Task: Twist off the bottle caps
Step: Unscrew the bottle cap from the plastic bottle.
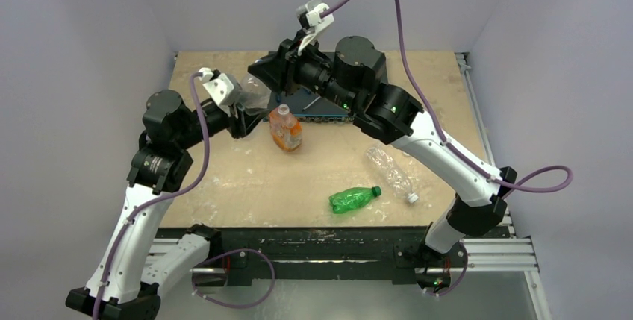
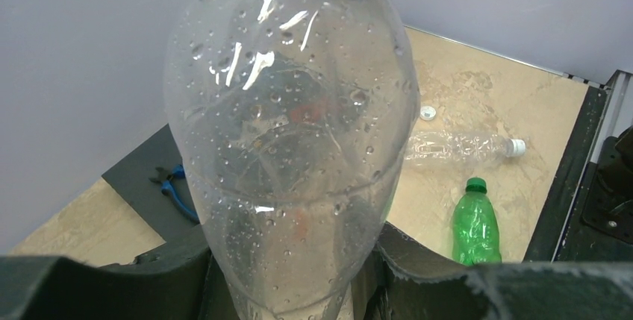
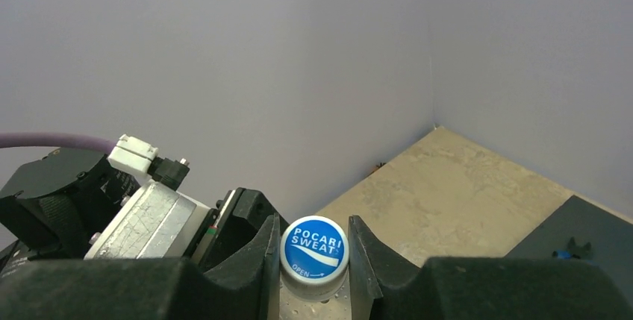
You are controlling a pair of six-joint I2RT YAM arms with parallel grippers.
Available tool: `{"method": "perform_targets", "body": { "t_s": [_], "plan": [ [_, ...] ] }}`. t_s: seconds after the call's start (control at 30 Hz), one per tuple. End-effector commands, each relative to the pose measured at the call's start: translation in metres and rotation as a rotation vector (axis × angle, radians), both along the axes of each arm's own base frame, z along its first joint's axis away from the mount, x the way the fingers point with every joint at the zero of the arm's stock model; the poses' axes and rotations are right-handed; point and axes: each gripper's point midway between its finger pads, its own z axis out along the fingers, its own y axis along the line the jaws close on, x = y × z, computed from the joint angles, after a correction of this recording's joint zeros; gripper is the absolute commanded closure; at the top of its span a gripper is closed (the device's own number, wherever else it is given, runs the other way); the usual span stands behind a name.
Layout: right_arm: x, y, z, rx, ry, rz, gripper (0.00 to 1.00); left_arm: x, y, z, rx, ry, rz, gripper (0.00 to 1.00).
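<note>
Grey walls, tan surface point(image 1: 224, 178) with a dark mat point(image 1: 317, 107) at the back, blue pliers point(image 2: 173, 186) on the mat. Left tool point(image 2: 291, 283) is clamped round the body of a clear crinkled bottle point(image 2: 291, 148) and holds it up off the surface, droplets inside. Right tool point(image 3: 315, 260) is closed on that bottle's Pocari Sweat cap point(image 3: 315, 249), a finger tight on each side, blue face toward the wrist camera. Step in hand: unscrewing this cap, left bracing, right turning. Can't tell how far the thread is undone.

Next move calls for a wrist rotation in the OPEN arrow direction with the left grip firm, since the thin bottle may twist or crush.

Upright just beside the tools: orange-label bottle point(image 1: 286, 127). Lying toward the near edge: green bottle point(image 1: 354, 199) with green cap point(image 2: 475, 183) on, and second clear bottle point(image 1: 390, 173) with white cap point(image 2: 513, 147) on. One loose white cap point(image 2: 428, 113) lies on the surface.
</note>
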Motion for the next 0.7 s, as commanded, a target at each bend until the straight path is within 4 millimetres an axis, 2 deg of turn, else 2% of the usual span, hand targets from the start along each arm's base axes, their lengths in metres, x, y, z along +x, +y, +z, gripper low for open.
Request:
{"method": "perform_targets", "body": {
  "t_s": [0.0,0.1,0.2,0.33,0.47,0.67],
  "plan": [
    [0.005,-0.013,0.024,0.054,-0.028,-0.038,0.83,-0.002,0.002,0.015,-0.017,-0.065,0.007,0.78],
    [-0.001,-0.007,0.020,0.052,-0.015,0.006,1.00,-0.002,0.001,0.020,-0.048,-0.052,0.010,0.78],
    [-0.007,-0.007,0.020,0.058,-0.030,0.036,1.00,-0.004,-0.002,0.027,-0.091,-0.036,0.000,0.78],
    [-0.019,-0.006,0.025,0.060,-0.072,0.101,1.00,-0.018,-0.014,0.045,-0.165,-0.007,-0.092,0.79],
    [-0.040,-0.010,0.032,0.070,-0.167,0.193,1.00,-0.050,-0.034,0.062,-0.209,0.030,-0.301,0.83],
    [-0.101,-0.041,0.054,0.167,-0.371,0.443,1.00,-0.099,-0.048,0.078,-0.236,0.129,-0.609,0.85]
  ]
}}
